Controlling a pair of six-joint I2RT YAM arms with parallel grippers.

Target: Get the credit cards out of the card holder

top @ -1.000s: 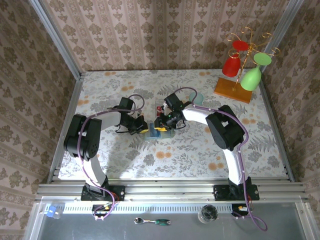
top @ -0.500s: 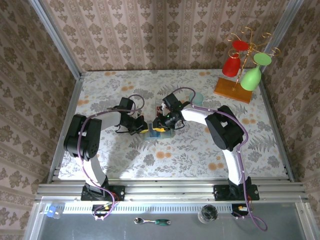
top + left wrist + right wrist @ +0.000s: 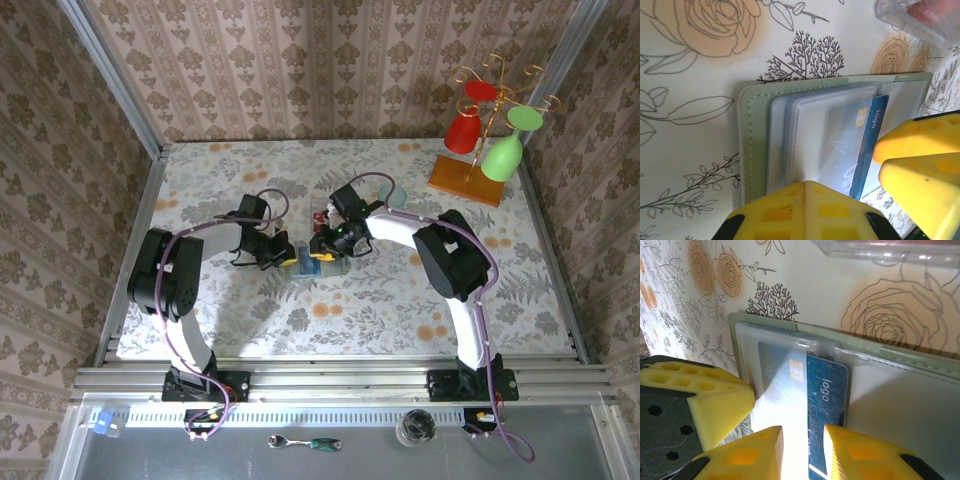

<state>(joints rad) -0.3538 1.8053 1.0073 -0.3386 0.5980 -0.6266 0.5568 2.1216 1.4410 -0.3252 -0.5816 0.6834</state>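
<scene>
Nothing much has shifted over the last second: both arms keep the same pose at mid-frame in the overhead view. The card holder [image 3: 790,140] lies open and flat on the floral counter [image 3: 700,75] with its clear sleeves facing up. A blue credit card [image 3: 867,145] marked "logo" sticks partway out of one sleeve. My left tool [image 3: 805,200] is closed, its yellow tips pressed on the holder's lower edge in its wrist view. My right tool [image 3: 802,450] has its jaws a little apart, tips down over the card's lower end; I cannot make out a pinch. A clear case [image 3: 910,20] lies just beyond the holder at upper right. Overhead, a glass rack [image 3: 490,130] stands well apart at upper right.
</scene>
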